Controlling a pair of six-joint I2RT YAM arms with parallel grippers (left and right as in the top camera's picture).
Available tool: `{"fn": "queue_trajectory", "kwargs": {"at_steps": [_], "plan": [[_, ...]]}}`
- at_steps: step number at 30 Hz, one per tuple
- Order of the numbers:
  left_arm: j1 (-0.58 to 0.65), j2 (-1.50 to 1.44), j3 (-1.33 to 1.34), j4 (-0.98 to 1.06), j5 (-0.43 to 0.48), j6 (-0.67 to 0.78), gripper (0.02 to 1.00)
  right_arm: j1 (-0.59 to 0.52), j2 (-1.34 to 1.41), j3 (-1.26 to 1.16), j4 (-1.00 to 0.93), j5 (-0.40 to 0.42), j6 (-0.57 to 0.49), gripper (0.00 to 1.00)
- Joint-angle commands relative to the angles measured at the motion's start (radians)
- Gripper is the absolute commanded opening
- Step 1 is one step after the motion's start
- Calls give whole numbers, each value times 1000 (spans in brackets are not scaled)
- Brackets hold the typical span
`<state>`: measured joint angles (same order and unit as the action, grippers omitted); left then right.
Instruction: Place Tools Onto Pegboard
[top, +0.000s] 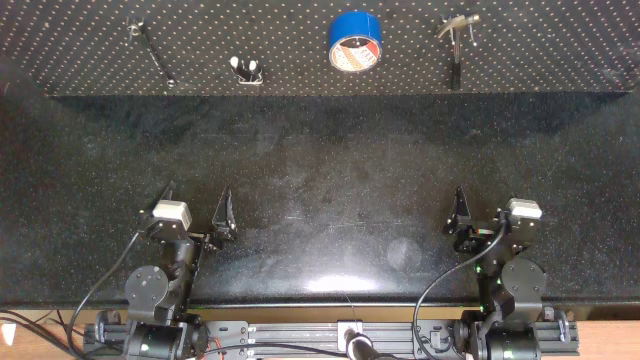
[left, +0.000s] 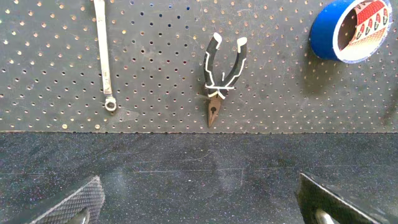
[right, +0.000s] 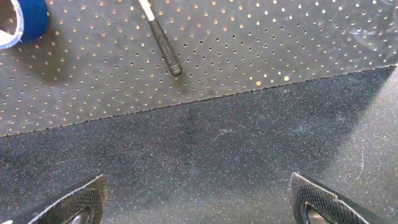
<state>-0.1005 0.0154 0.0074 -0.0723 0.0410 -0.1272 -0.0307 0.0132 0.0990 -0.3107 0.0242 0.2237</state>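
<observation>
1. Surface (top: 330, 160): black and speckled. Both of my arms stand at its near edge.

2. Pegboard (top: 280, 40): black and perforated, running along the far edge of the surface. All four tools hang on it, well apart from both sets of jaws, with the width of the surface between.

3. Left jaws: released, spread wide, grasping nothing, well above the near left of the surface. Right jaws: released, spread wide, grasping nothing, well above the near right.

4. Blue tape roll (top: 356, 43): on the pegboard near the middle, between the two sets of jaws and far ahead of both.

5. Hammer (top: 457, 45): rightmost on the pegboard, head up, dark handle (right: 163, 43) pointing down toward the surface. It hangs roughly straight ahead of my right jaws.

6. Wrench (top: 152, 52): leftmost on the pegboard, hung from its upper end, ring end (left: 110, 104) lowest. It hangs ahead of my left jaws.

7. Pliers (top: 246, 70): between wrench and tape roll, handles up, nose (left: 213, 112) down, held by a white hook. They hang ahead of my left jaws, a little to the right.
</observation>
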Motion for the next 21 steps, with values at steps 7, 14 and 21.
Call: {"fn": "queue_trajectory", "kwargs": {"at_steps": [7, 14, 21], "plan": [[2, -12, -2, -6, -7, 13, 993, -5, 323, -96, 243, -25, -10, 952], [2, -12, -2, -6, -7, 13, 993, -6, 269, -68, 185, -114, 41, 976], [2, -12, -2, -7, -7, 13, 993, -6, 270, -68, 188, -47, 103, 976]]}}
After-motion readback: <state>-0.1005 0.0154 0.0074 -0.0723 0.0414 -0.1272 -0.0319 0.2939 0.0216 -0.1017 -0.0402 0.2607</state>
